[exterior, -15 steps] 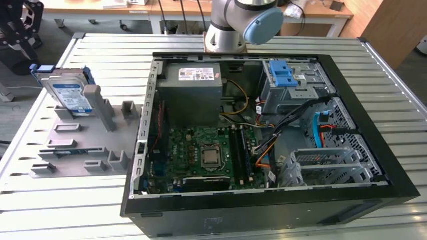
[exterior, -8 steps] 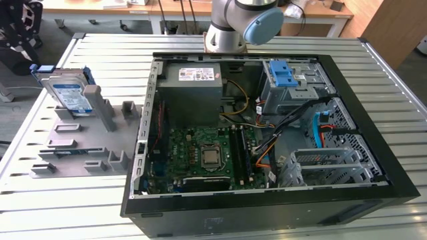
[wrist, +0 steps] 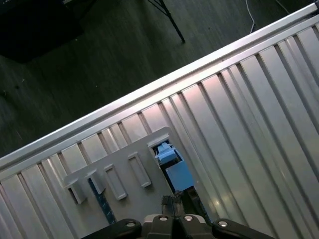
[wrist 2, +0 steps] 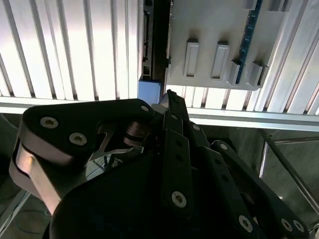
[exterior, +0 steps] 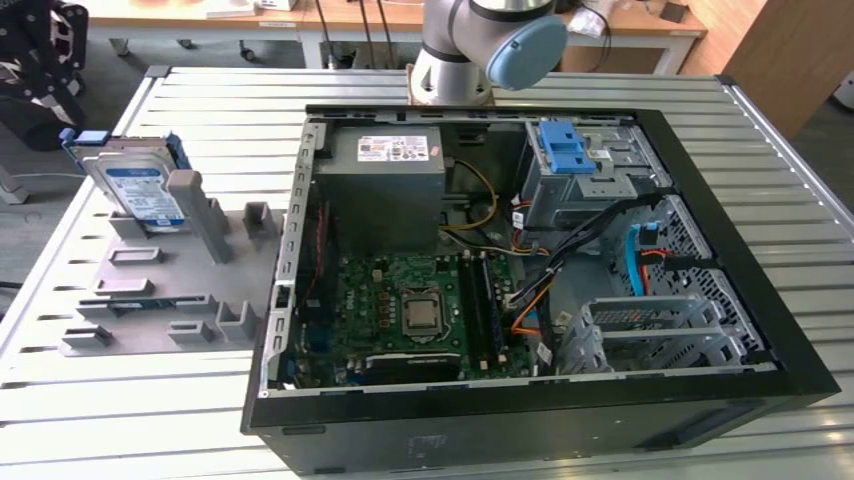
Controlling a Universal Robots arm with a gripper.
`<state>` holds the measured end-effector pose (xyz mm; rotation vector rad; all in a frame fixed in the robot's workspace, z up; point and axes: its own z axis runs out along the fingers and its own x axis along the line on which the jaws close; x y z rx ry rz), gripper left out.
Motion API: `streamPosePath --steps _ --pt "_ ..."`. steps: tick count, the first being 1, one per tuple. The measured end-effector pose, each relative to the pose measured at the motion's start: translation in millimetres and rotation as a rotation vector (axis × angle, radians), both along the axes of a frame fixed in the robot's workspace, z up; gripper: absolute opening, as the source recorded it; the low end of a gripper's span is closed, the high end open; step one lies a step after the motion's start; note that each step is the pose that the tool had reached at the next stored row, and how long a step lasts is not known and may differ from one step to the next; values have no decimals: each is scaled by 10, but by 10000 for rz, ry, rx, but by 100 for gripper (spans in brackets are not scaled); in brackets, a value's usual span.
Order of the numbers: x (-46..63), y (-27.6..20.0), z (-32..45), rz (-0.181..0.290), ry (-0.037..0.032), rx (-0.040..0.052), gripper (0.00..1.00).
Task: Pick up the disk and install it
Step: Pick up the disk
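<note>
So the disk [exterior: 140, 193] is silver with a white-and-blue label and blue rails. Plain grey holder [exterior: 171, 282], ribbed silvery table [exterior: 214, 110], black case [exterior: 534, 430] with a green motherboard [exterior: 407, 300] and bright blue latch [exterior: 567, 150].

Silver-grey arm [exterior: 447, 62] with pale blue joint cap [exterior: 525, 50], black hinged-link end effector [wrist 2: 168, 99], round silver screw heads [wrist 2: 179, 199]

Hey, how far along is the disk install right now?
Nothing looks done yet: the disk stands upright in the grey holder on the exterior view's left, outside the open case. In hand: in the first wrist view the gripper hangs above the disk's blue rail, apart from it. Pickup and install are both left.
</note>
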<state>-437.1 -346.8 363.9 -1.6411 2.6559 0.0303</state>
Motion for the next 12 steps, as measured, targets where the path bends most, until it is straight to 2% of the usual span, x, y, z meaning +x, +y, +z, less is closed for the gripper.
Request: streamPosePath --steps 9,11,12 --pt "-1 1 -31 1534 -49 -1 11" --pt "-1 0 -37 1745 -78 -3 11" --pt "-1 0 -41 1820 -116 -6 11"
